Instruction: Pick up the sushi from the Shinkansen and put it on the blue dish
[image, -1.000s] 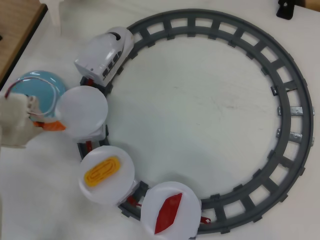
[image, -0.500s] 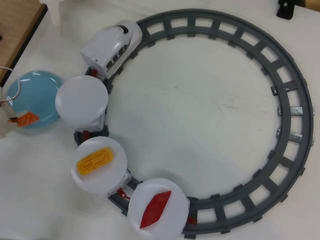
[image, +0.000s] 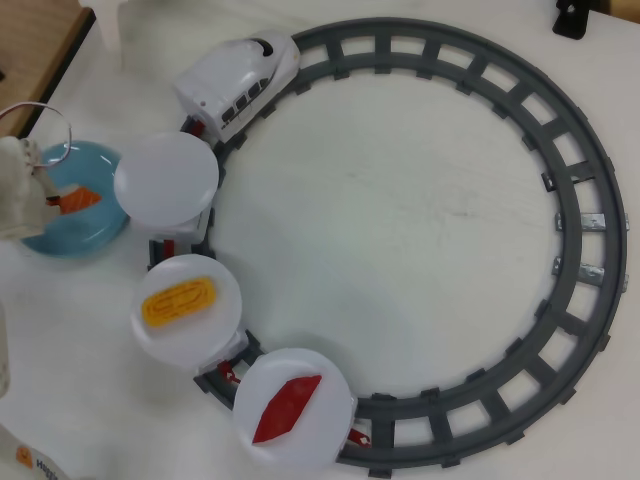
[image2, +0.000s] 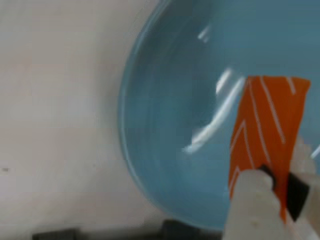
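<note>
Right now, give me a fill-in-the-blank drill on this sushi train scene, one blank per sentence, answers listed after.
1. The tool holds the orange sushi over the ____ dish.
2. The plate right behind the Shinkansen is ____.
3. The middle plate carries a ____ piece.
4. The last plate carries a ____ piece.

Missing words: blue; empty; yellow; red

Bright, even and soft overhead, with faint shadows beneath the white plates (image: 166, 180). White glare streaks across the blue dish (image2: 170, 125) in the wrist view; blurred throughout there.
</note>
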